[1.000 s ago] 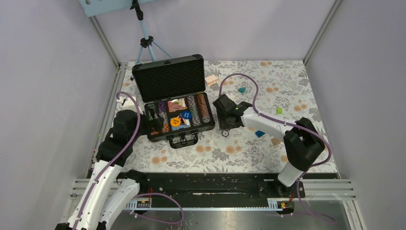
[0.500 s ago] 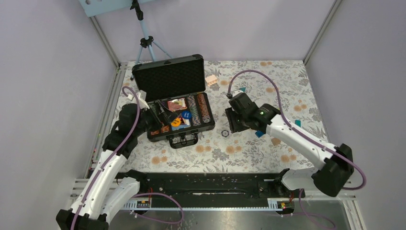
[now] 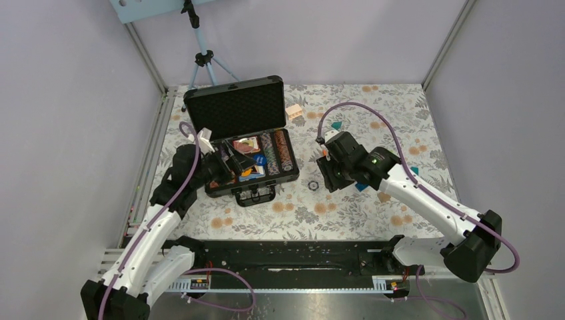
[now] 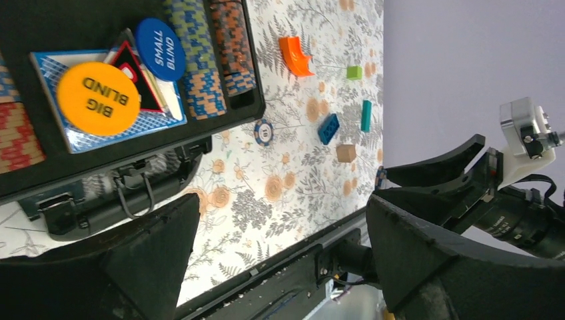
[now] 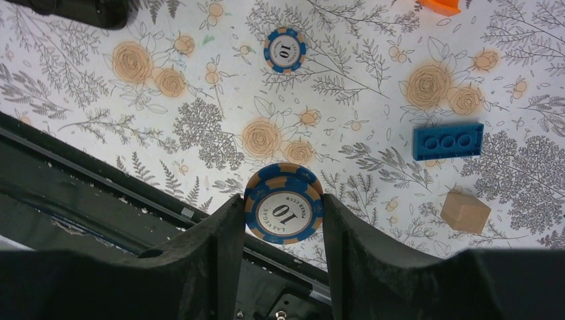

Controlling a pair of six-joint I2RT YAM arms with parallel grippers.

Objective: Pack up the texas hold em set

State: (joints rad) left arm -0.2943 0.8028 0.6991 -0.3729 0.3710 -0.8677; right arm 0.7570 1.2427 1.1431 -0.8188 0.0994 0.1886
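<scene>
Briefcase (image 3: 234,110) partly hidden behind left end effector (image 3: 229,155).

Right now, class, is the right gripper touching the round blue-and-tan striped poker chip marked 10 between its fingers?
Touching. The right wrist view shows the right gripper pinching the poker chip, both edges against its fingers.

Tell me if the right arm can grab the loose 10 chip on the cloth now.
Probably not yet: nothing blocks the loose chip, but the right gripper is shut on a second chip.
</scene>
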